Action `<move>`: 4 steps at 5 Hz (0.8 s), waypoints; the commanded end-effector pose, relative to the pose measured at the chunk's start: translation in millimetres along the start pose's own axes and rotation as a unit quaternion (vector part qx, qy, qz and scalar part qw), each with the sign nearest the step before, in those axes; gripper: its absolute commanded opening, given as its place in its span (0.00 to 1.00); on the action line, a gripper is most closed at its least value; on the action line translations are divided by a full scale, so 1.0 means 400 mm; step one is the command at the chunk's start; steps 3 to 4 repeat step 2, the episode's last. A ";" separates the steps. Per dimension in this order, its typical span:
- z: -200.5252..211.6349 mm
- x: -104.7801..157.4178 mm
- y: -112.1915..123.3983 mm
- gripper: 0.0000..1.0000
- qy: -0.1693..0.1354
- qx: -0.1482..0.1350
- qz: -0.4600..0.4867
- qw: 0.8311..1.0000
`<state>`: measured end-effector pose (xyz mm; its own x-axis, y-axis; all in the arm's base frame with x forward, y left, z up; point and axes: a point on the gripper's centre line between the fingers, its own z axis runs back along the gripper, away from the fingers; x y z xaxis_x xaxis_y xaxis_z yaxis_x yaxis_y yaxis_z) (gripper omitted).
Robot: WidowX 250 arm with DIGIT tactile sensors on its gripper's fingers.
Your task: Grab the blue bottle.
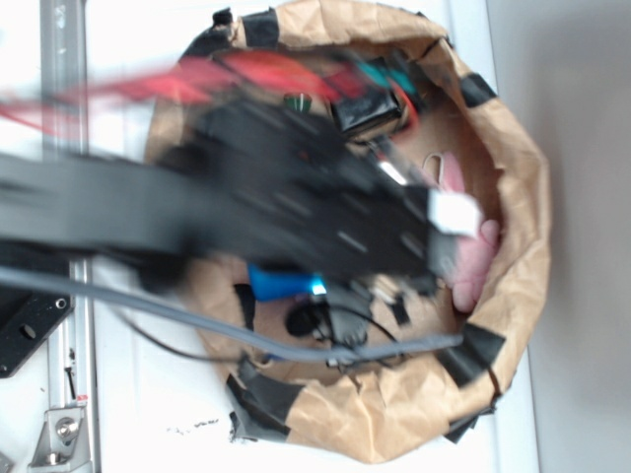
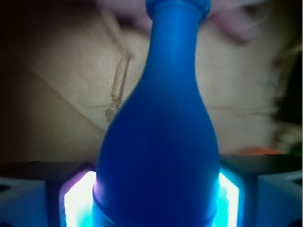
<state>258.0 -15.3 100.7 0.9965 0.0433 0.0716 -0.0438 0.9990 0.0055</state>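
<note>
The blue bottle (image 2: 158, 142) fills the wrist view, neck pointing away, its wide body wedged between the two lit pads (image 2: 78, 203). My gripper (image 2: 156, 201) is shut on that body, touching it on both sides. In the exterior view only a bit of the blue bottle (image 1: 279, 284) shows beneath the blurred black arm, over the brown paper nest (image 1: 513, 148). The gripper (image 1: 308, 289) there is mostly hidden by the arm.
The paper nest has raised crumpled walls patched with black tape (image 1: 473, 350). A pink soft toy (image 1: 465, 261) lies at its right side, a black box (image 1: 370, 110) near the top. A grey cable (image 1: 197, 320) crosses below the arm. An orange thing (image 2: 255, 151) shows at the right.
</note>
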 end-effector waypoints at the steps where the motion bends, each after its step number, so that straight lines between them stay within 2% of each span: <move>1: 0.208 0.002 0.123 0.00 -0.046 -0.014 0.028 0.998; 2: 0.180 0.023 0.130 0.00 -0.018 -0.016 0.033 0.999; 4: 0.180 0.023 0.130 0.00 -0.018 -0.016 0.033 0.999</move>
